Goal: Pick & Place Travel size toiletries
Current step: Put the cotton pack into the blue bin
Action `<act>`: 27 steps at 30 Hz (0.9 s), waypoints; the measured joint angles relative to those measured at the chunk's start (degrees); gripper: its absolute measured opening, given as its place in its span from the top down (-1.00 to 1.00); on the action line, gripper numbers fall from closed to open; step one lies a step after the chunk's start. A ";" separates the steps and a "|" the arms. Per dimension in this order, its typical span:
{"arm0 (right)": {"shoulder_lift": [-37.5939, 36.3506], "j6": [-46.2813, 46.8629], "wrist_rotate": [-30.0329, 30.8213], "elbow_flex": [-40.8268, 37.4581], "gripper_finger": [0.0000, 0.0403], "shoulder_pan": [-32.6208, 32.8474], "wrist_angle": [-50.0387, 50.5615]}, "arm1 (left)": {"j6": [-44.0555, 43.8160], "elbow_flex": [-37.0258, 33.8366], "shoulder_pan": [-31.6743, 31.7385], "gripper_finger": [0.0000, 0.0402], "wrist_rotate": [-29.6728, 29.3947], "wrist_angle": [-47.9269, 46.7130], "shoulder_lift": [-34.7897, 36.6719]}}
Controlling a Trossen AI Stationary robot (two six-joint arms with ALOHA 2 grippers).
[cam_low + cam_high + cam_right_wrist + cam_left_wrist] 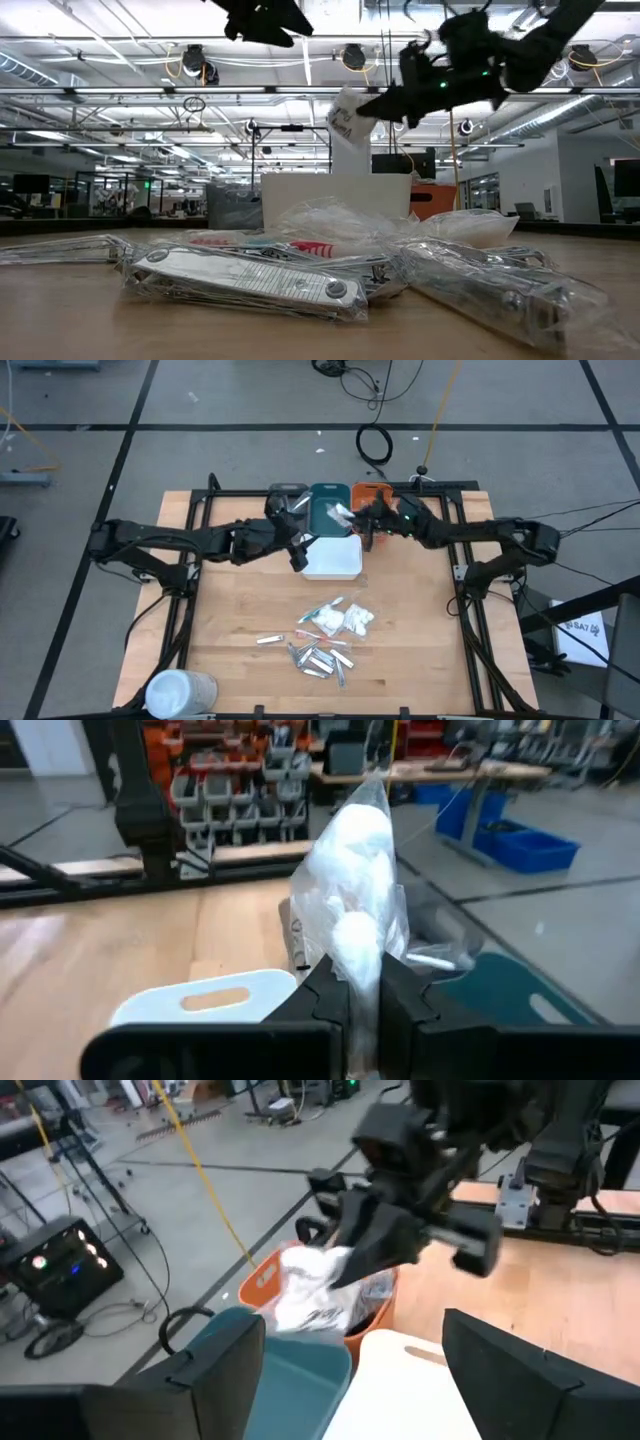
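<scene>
Above the teal tray [326, 512] near the table's [240, 620] far edge, the right gripper [352, 516] pinches a white packet [340, 513]; beside the white tray [332, 558], the left gripper [297, 553] hangs open, empty.

An open-plan lab or workshop: exposed ceiling pipes [150, 95], parts-bin shelving [230, 790], grey taped floor [100, 420].

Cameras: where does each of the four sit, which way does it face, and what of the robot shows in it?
High: overhead, straight down; both arms, teal tray.
Low: table height, level past wrapped toiletries pile; arms enter from above.
Left wrist: faces right gripper clamping white packet; own open left gripper below.
Right wrist: forward past its fingers pinching the packet, white tray beyond.
Shared: the packet shows in all four.
</scene>
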State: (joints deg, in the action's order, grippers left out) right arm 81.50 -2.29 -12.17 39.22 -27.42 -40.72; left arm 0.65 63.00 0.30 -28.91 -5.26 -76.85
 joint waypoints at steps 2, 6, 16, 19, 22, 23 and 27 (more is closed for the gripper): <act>4.11 -0.06 -0.12 2.68 0.95 -1.13 -0.56 | -1.29 -0.75 -0.03 -0.50 -0.53 0.32 -0.06; 12.60 -0.11 -0.09 7.06 0.95 -3.77 -0.45 | -2.28 -4.33 -0.06 -0.48 -3.68 1.65 -0.42; 20.42 0.54 -0.28 9.20 0.60 -6.32 -1.12 | -4.77 -9.79 -0.11 -0.30 -10.65 3.43 -0.29; 20.41 -0.79 -2.84 9.20 0.40 -6.21 -1.71 | -4.41 -9.85 -0.31 -0.25 -10.61 3.82 -0.29; 20.12 0.46 -3.18 9.20 0.18 -6.21 -2.54 | -4.14 -9.85 -0.37 -0.22 -10.59 3.94 -0.29; 20.10 0.66 -3.16 9.20 0.11 -6.23 -2.76 | -4.16 -9.85 -0.37 -0.22 -10.59 3.81 -0.29; 19.10 1.08 -3.03 9.14 -0.16 -6.27 -2.30 | -4.20 -9.85 -0.42 -0.23 -10.57 3.60 -0.29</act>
State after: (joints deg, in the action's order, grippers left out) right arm 100.60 -1.21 -15.20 48.36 -33.69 -43.03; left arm -3.55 53.15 -0.12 -39.48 -1.66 -77.14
